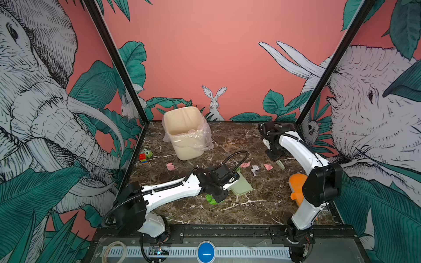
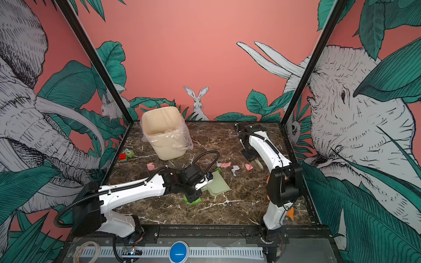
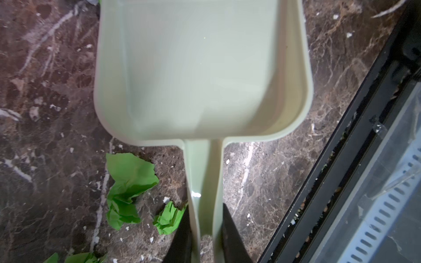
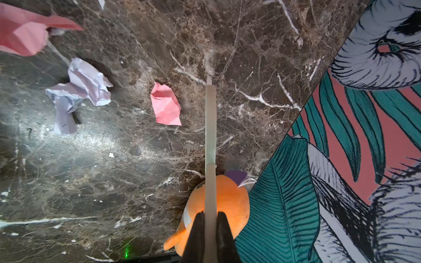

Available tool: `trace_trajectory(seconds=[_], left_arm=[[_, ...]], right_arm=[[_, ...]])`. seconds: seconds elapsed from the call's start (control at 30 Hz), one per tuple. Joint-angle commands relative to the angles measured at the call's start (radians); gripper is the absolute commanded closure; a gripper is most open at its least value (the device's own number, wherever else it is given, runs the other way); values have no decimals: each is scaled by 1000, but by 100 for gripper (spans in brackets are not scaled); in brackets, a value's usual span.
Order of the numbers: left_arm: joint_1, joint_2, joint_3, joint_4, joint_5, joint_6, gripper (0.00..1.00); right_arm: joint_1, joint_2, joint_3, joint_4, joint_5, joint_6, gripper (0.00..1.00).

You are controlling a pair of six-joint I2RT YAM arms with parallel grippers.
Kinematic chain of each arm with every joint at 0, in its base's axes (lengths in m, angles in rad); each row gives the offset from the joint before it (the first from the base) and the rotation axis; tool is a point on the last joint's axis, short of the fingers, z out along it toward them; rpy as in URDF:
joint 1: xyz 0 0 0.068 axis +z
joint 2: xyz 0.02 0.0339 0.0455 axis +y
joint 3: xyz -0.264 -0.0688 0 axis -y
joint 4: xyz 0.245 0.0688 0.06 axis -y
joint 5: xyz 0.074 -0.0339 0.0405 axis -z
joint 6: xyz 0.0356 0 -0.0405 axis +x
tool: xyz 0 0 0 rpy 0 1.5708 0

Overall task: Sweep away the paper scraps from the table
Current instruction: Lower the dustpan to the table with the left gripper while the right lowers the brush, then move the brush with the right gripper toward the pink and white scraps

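My left gripper [image 3: 205, 206] is shut on the handle of a pale green dustpan [image 3: 200, 68], which is empty and sits mid-table in both top views [image 1: 242, 186] [image 2: 217, 187]. Green paper scraps [image 3: 129, 180] [image 3: 168, 219] lie beside the handle, partly under the left wrist [image 1: 211, 199]. My right gripper [image 4: 210, 213] is shut on a thin pale brush [image 4: 210, 127], held above the table [image 1: 227, 211] near its right side [image 1: 280, 164]. A pink scrap [image 4: 166, 104], a white scrap [image 4: 82, 91] and another pink scrap [image 4: 22, 34] lie beside the brush. One more pink scrap [image 1: 171, 166] lies further left.
A cream bin [image 1: 184, 134] lined with clear plastic stands at the back. Toy blocks [image 1: 144, 156] sit by the left wall. An orange fish toy [image 1: 297, 182] lies under the right arm by the right wall. The black frame [image 3: 341, 170] runs close to the dustpan.
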Motion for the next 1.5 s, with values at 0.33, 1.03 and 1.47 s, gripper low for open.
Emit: trace_trajectory(seconds=[0.33, 1.03, 1.47], left_arm=[[-27, 35, -37, 39, 66, 23, 99], [-48, 8, -124, 117, -23, 27, 99], [-74, -108, -265, 252, -67, 28, 99]], right_arm=[[60, -25, -67, -17, -75, 4, 100], [152, -126, -88, -102, -32, 66, 100], [144, -49, -83, -41, -57, 27, 100]])
